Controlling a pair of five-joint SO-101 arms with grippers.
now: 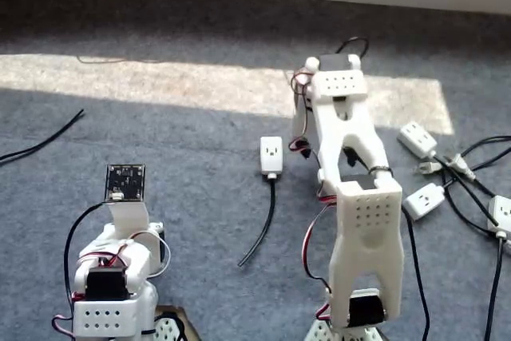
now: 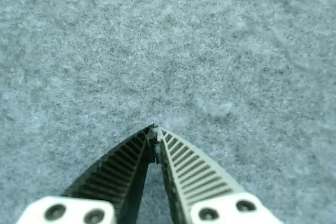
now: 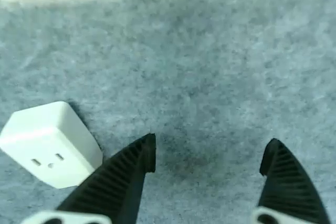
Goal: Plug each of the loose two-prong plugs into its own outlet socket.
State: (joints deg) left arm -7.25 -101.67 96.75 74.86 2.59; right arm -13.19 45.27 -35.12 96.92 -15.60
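A white outlet socket (image 1: 271, 155) lies on the grey carpet in the middle, its black cord (image 1: 263, 221) trailing toward the front. The right arm (image 1: 351, 157) stretches out beside it. In the right wrist view my right gripper (image 3: 210, 153) is open just above the carpet, nothing between its fingers, and the same socket (image 3: 50, 142) lies just outside one finger (image 3: 131, 169). My left gripper (image 2: 156, 132) is shut on nothing over bare carpet. The left arm (image 1: 120, 269) sits folded at the front left. More white outlet blocks (image 1: 417, 138) (image 1: 423, 200) lie at the right among cables.
Black and white cables (image 1: 467, 185) tangle around the blocks at the right edge, with another white block (image 1: 501, 213) there. A thin black wire (image 1: 48, 140) lies at the far left. A sunlit strip (image 1: 160, 81) crosses the carpet at the back.
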